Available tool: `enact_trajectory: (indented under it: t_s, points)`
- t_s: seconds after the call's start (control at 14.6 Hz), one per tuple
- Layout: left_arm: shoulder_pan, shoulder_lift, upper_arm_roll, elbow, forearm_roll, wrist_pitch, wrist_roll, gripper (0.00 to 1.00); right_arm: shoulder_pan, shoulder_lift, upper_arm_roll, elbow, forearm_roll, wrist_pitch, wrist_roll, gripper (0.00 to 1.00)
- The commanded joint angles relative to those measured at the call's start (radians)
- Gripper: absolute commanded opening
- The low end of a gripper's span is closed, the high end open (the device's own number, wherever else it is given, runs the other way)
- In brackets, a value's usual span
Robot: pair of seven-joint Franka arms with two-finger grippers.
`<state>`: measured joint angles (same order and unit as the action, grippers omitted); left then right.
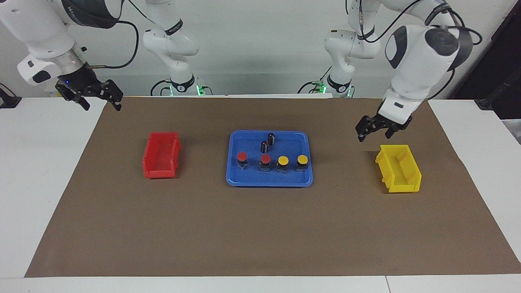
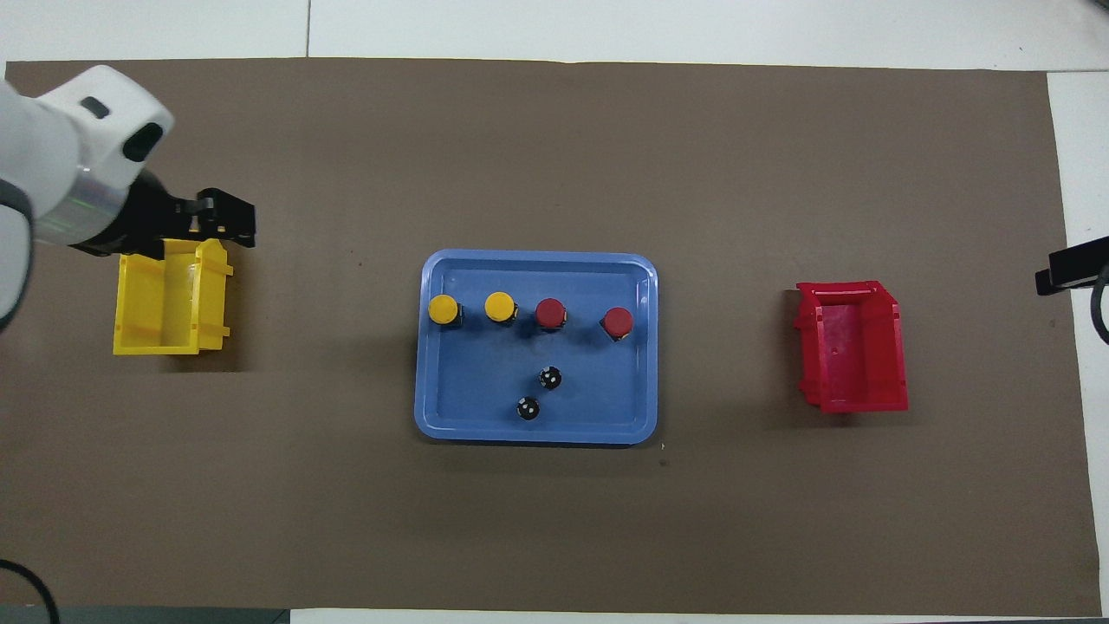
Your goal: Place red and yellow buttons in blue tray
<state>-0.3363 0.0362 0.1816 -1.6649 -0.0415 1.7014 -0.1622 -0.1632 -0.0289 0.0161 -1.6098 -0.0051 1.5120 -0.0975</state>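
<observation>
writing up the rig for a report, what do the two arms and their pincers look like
Both arms have glossy white rounded shells with dark grey or black joint caps and black cables looping along the upper links. Green lights glow at both bases. The left pincer and right pincer are black, with linked two-finger jaws. A silver metal ring sits above the right pincer, which shows a small blue light.

Two red buttons [image 1: 253, 157] and two yellow buttons [image 1: 292, 160], upright, row inside blue tray [image 1: 270, 180]
</observation>
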Motion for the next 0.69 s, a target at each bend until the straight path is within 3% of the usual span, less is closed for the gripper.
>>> enact_trajectory:
  t_s: [0.0,0.21,0.62]
  points:
    - [0.081,-0.033,-0.005,0.022,0.012,-0.078,0.131,1.00,-0.007,-0.016,0.005,-0.021,-0.006,0.011,-0.002,1.00]
    - [0.169,-0.062,-0.005,0.039,0.014,-0.126,0.291,1.00,-0.013,-0.016,0.005,-0.021,-0.006,0.010,-0.002,1.00]
    - [0.175,-0.067,-0.005,0.040,0.032,-0.149,0.328,1.00,-0.012,-0.016,0.005,-0.021,-0.006,0.011,-0.002,1.00]
